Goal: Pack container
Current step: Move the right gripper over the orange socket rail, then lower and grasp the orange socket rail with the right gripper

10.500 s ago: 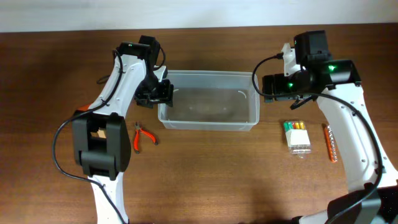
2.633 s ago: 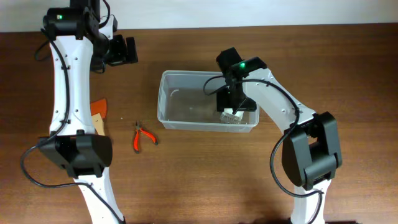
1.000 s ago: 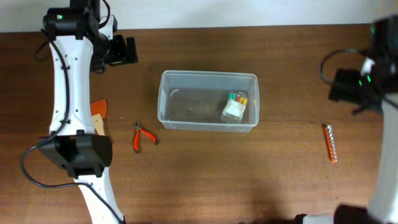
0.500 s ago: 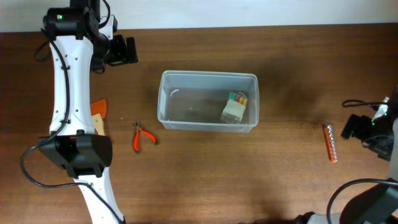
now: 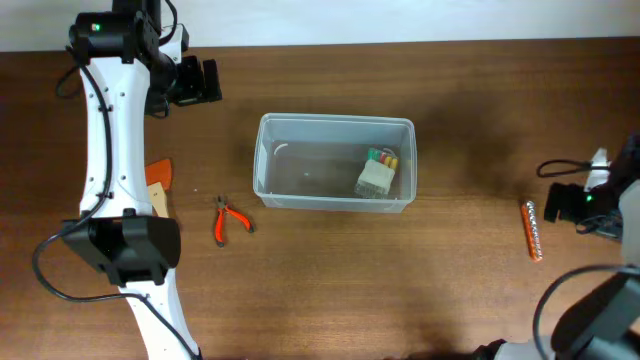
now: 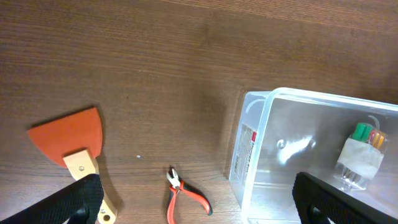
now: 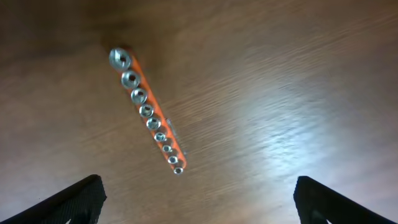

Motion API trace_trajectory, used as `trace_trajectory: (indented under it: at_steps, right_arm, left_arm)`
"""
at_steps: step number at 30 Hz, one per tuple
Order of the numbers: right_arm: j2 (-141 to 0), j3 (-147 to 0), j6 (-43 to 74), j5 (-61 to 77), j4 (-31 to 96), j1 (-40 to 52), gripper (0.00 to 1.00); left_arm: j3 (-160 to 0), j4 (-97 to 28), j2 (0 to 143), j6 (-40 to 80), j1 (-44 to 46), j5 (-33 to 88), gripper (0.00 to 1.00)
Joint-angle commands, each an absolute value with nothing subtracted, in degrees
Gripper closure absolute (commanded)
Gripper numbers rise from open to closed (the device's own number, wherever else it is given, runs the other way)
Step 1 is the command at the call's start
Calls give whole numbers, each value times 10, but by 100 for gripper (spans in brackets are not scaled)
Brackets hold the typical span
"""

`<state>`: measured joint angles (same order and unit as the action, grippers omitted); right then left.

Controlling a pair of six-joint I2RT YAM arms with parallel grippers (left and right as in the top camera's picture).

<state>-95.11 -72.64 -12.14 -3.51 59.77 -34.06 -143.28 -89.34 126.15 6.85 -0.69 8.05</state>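
Observation:
The clear plastic container [image 5: 270, 160] sits mid-table and holds a clear pack with green, yellow and orange tips [image 5: 377, 176]; both also show in the left wrist view, container [image 6: 249, 162] and pack [image 6: 360, 152]. My left gripper [image 5: 197, 82] is open and empty, high at the table's back left, away from the container. My right gripper [image 5: 560, 203] is open and empty at the far right, above an orange rail of silver sockets [image 5: 533, 229], which lies on the table in the right wrist view [image 7: 149, 114].
Red-handled pliers [image 5: 228, 219] lie left of the container, also in the left wrist view [image 6: 186, 196]. An orange scraper with a wooden handle [image 6: 78, 146] lies further left, partly under the left arm [image 5: 157, 176].
My right arm has left the container, where the pack now lies, and has swung to the far right above the socket rail. The left arm has moved up and away from the container to the back left.

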Motion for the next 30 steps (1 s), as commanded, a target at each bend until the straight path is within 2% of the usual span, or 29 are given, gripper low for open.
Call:
trace_trajectory:
  at_steps: [1, 11, 24, 27, 30]
  right_arm:
    - [-990, -712, -140, -21, 596, -322, 3]
    - [-1051, -711, -146, -76, 575, -258, 3]
    - [-1056, -622, -146, -88, 491, -251, 2]
    - [-1056, -611, -145, -86, 479, -251, 3]
    - [-1056, -609, -133, -86, 475, -251, 9]
  left_arm:
    - [-1443, -892, 1259, 63, -9, 76, 1]
    - [-1443, -892, 1259, 63, -9, 76, 1]
    - [-1443, -892, 1259, 63, -9, 76, 1]
    - [-1443, -892, 1259, 63, -9, 76, 1]
    - [-1443, -892, 1259, 63, -9, 76, 1]
